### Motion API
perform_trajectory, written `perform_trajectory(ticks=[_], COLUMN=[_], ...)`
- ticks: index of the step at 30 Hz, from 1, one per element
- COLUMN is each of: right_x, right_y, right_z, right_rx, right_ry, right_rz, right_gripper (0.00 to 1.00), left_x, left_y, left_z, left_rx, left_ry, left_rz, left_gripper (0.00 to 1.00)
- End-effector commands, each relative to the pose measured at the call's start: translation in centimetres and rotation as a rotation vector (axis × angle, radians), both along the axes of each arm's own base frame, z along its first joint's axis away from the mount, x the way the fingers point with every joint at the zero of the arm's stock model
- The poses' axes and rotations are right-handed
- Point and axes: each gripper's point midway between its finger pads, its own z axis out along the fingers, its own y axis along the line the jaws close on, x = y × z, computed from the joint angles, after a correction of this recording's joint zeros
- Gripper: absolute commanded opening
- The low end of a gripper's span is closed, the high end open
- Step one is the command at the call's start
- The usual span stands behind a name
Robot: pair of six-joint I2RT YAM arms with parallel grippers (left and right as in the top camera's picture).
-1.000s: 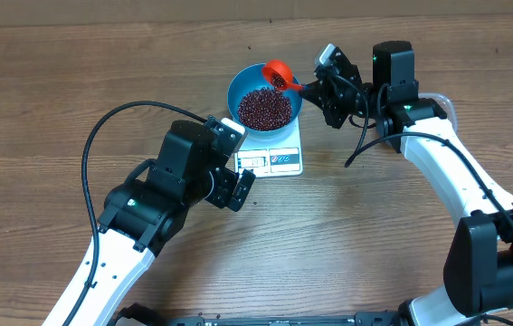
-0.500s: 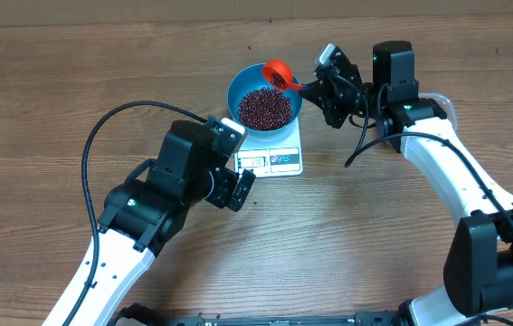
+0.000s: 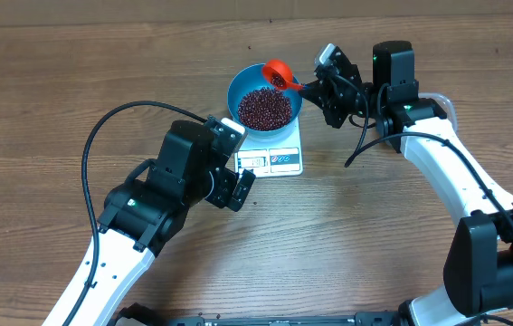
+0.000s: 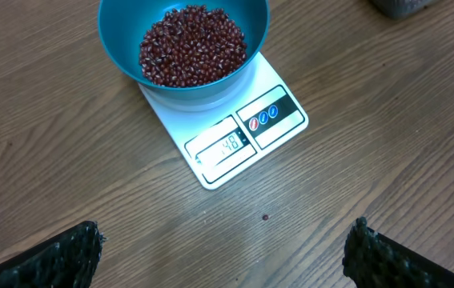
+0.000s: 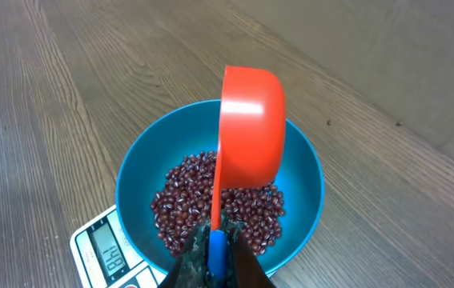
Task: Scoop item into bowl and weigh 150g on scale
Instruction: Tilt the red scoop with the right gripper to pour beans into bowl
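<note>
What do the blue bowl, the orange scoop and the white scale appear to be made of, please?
The bowl: likely plastic, smooth satin blue, soft even sheen. The scoop: probably glossy plastic, bright highlights on its orange back. The scale: seemingly white moulded plastic, smooth top with rounded corners; glass cannot be excluded.

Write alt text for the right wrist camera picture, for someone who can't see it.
An orange scoop, pinched by the right gripper, is tipped on its side above a blue bowl of dark red beans. The bowl sits on a white scale on a wooden table.
</note>
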Motion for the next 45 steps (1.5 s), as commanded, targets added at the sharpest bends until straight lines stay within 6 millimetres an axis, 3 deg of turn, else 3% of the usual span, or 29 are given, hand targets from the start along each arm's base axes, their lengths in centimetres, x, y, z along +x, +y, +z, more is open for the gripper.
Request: perform_trajectory(ticks=[1, 45], right_x=[0.2, -0.4], right_y=[0.2, 0.4], right_z=[0.4, 0.2], right_rx=[0.011, 0.022], right_ry=[-0.017, 0.009], right_rz=[0.011, 0.026], right_gripper=[0.04, 0.04], left_x=[0.2, 0.2], left_y=[-0.5, -0.5], left_z=[0.8, 0.8], left_rx=[-0.023, -0.023], left_ry=[-0.007, -0.007], left_rz=[-0.006, -0.006], left_gripper=[1.00, 1.00])
